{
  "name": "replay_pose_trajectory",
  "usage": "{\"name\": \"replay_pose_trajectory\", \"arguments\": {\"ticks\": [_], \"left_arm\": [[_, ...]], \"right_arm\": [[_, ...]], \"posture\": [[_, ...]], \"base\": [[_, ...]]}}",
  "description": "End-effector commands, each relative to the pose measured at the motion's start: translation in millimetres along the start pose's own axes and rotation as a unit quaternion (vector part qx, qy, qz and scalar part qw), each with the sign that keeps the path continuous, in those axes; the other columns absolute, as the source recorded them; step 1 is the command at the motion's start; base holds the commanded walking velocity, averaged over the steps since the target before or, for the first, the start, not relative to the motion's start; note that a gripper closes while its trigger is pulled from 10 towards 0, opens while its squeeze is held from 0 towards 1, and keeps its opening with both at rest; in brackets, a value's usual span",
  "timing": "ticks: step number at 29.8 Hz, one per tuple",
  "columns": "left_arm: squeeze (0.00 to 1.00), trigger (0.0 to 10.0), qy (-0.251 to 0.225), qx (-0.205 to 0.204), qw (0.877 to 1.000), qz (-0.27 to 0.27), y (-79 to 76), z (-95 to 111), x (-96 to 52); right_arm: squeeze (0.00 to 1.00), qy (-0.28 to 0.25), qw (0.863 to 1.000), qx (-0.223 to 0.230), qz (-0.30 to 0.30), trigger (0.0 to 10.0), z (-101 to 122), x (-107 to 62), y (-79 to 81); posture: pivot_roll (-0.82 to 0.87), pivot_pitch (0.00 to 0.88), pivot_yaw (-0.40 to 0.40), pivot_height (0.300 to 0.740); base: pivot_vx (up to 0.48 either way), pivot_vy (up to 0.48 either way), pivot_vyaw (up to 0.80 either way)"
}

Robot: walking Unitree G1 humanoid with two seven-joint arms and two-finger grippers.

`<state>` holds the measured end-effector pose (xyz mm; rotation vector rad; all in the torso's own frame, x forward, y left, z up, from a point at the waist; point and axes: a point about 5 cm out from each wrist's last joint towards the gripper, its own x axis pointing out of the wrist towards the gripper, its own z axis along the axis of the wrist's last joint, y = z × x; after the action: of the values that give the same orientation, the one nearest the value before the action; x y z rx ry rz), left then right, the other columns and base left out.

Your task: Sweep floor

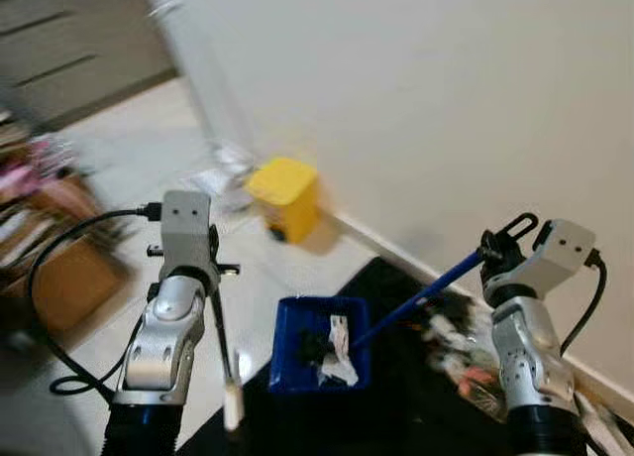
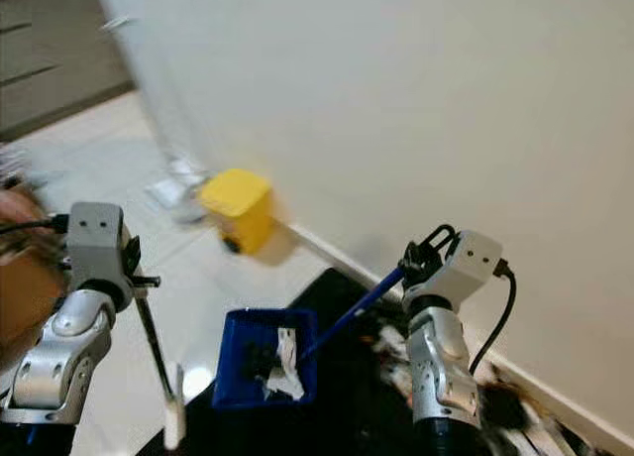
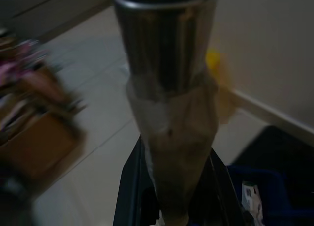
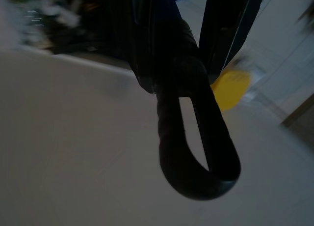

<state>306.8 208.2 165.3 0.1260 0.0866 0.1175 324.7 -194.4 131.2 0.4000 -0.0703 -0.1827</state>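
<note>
Debris (image 1: 337,352), white scraps and dark bits, lies inside the blue dustpan (image 1: 322,343), which is held up off the floor (image 1: 139,159) over the edge of a black mat (image 1: 416,397) near the wall (image 1: 446,99). The right gripper (image 1: 500,246) has its jaws closed around the looped black end of a blue handle (image 1: 416,299) that slants down into the dustpan. The left gripper (image 1: 203,268) has its jaws clamped on a thin dark pole (image 1: 223,342) that hangs down to a whitish end just left of the dustpan. A yellow bin (image 1: 285,196) stands against the wall beyond. More litter (image 1: 461,347) is scattered on the mat beside the right arm. A cardboard box (image 1: 74,278) sits blurred at the left.
</note>
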Motion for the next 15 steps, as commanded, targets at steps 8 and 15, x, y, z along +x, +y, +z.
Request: {"name": "replay_pose_trajectory", "arguments": {"ticks": [8,15], "left_arm": [[0.0,10.0,-0.003,0.01,1.0,0.006,0.5,0.0,-2.3],[0.0,10.0,-0.001,0.008,1.0,0.007,0.7,-1.0,-2.6]], "right_arm": [[0.0,-0.014,1.0,0.016,0.006,10.0,4.2,-0.1,2.5],[0.0,-0.013,1.0,0.015,0.008,10.0,4.3,0.3,2.8]], "posture": [[0.04,0.083,0.038,0.74],[0.04,0.085,0.035,0.74]], "base": [[0.0,0.0,0.8],[0.0,0.0,0.8]]}}
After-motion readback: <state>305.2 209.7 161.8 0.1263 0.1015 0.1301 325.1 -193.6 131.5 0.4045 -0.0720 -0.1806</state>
